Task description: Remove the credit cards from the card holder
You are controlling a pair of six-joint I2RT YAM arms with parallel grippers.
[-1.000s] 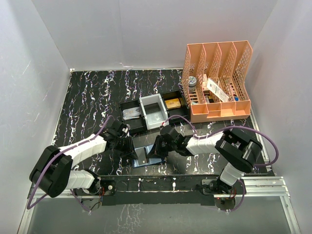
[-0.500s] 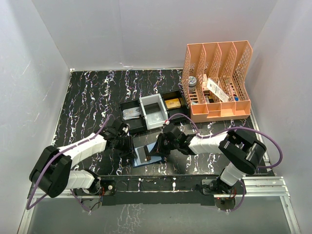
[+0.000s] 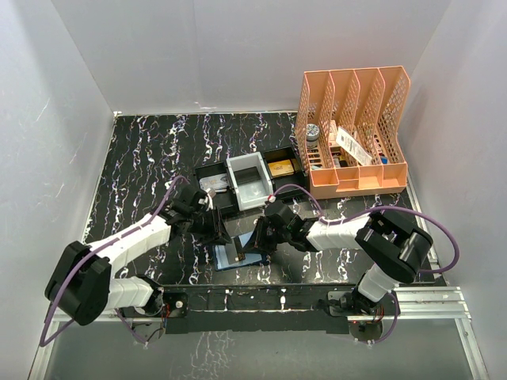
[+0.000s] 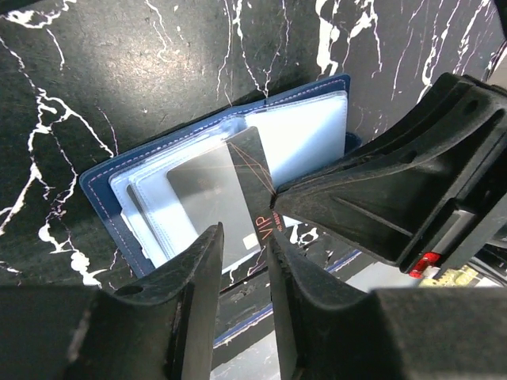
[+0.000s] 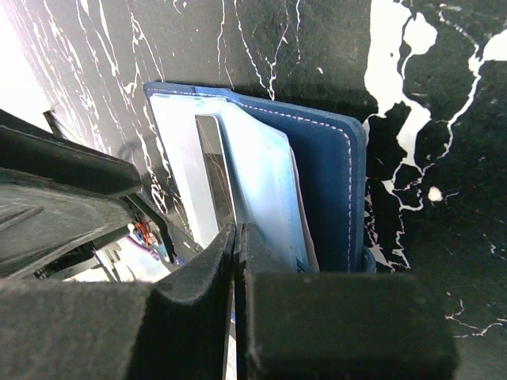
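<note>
Right gripper (image 5: 236, 237): fingers pressed together, tip meeting the raised edge of a dark credit card (image 4: 255, 186). Whether that edge is nipped in the seam cannot be told. Judged purpose: tilt or steady the card so it can be drawn clear.

Directly under and ahead of the tip lies the card holder (image 5: 333, 166), opened flat on the table (image 3: 142, 158) with its pale inside up, which leaves the pockets reachable.

Opposite the tip, left gripper (image 4: 245, 247): fingers a little apart, just off the card's near end, clamping nothing visible.

Beside the dark card, 1 grey-silver card (image 4: 202, 194) sits part-way in a pocket.

Writing: "VIP" in reddish letters on the dark card; the smaller print is unreadable.

Well beyond both grippers is a black-and-white tray (image 3: 207, 170), a likely drop point. Farther right stands a peach file rack (image 3: 352, 180), its labels too small to read.
</note>
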